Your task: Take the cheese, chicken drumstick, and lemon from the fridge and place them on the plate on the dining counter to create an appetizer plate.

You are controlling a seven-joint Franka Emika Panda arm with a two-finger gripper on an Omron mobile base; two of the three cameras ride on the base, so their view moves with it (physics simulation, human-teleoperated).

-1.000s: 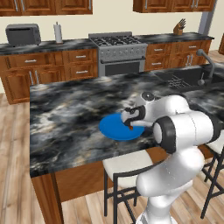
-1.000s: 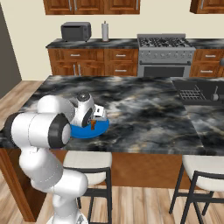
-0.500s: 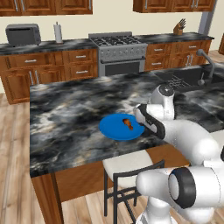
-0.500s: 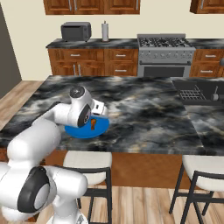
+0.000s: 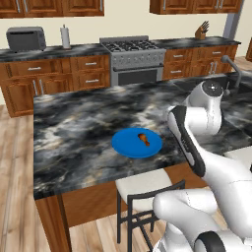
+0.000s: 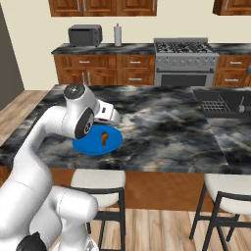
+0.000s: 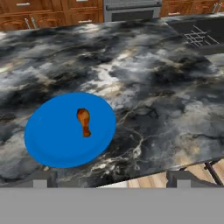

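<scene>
Plate under chicken drumstick [image 7: 83,121]

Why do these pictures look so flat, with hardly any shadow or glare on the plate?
Hand view: the plate is an even blue with no highlight, the drumstick casts almost no shadow, and the edges look soft. Left base view: the counter marbling is slightly blurred, without glare. Right base view: even light, with only a faint dark rim under the plate.

The arm [image 6: 81,117] hides the left rim of the plate [image 6: 110,144] in the right base view. The dining counter [image 7: 153,87] is cut off on the left and right in the hand view.
</scene>
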